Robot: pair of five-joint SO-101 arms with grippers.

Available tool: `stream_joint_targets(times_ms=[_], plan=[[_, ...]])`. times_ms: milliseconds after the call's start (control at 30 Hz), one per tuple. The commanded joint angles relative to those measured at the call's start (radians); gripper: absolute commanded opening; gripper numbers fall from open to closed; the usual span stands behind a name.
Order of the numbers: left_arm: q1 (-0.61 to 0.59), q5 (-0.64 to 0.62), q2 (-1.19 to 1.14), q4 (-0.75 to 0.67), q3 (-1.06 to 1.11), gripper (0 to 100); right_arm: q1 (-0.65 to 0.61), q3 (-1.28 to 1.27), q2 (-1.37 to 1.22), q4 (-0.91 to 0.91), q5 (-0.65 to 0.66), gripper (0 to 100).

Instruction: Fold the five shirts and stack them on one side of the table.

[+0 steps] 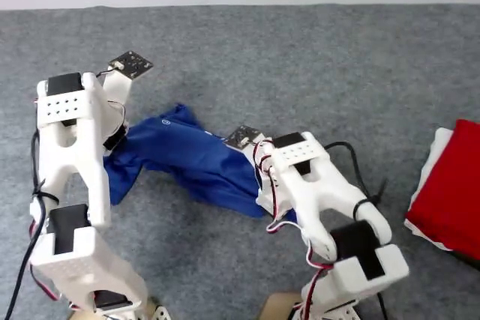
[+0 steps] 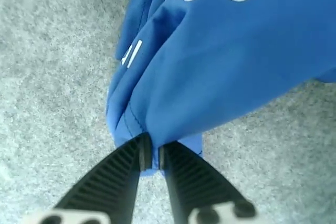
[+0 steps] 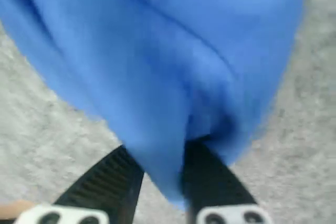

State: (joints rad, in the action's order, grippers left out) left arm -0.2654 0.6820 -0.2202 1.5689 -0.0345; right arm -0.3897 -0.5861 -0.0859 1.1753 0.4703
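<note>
Between the two hands, a crumpled blue shirt [image 1: 191, 159] lies stretched across the grey bench [image 1: 337, 65]. The left hand [image 2: 150, 148] is pinched tight on a hem at one end, fingertips [image 2: 142, 153] nearly meeting over the cloth, and the right hand [image 3: 160, 153] is clamped on a thick bunch of the same fabric at the other. Well beyond the right hand, a folded red shirt [image 1: 454, 185] rests on a white shirt [image 1: 433, 151] at the bench's edge.

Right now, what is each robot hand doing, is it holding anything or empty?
Left gripper: closed, pinching an edge of the blue shirt.
Right gripper: closed on a fold of the same blue shirt.
</note>
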Motion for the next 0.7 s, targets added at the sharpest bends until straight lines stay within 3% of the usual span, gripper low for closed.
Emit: stream_joint_targets(times_ms=[0, 400, 667], plan=[[0.0, -0.009, 0.014, 0.031, -0.044, 0, 0.002, 0.009, 0.05, 0.027, 0.012, 1.1], [0.035, -0.023, 0.364, 0.144, -0.087, 0, 0.189, 0.207, 0.472, 0.303, 0.087, 1.0], [0.161, -0.377, 0.655, 0.141, -0.088, 0, 0.254, 0.557, 0.671, 0.328, 0.18, 1.0]])
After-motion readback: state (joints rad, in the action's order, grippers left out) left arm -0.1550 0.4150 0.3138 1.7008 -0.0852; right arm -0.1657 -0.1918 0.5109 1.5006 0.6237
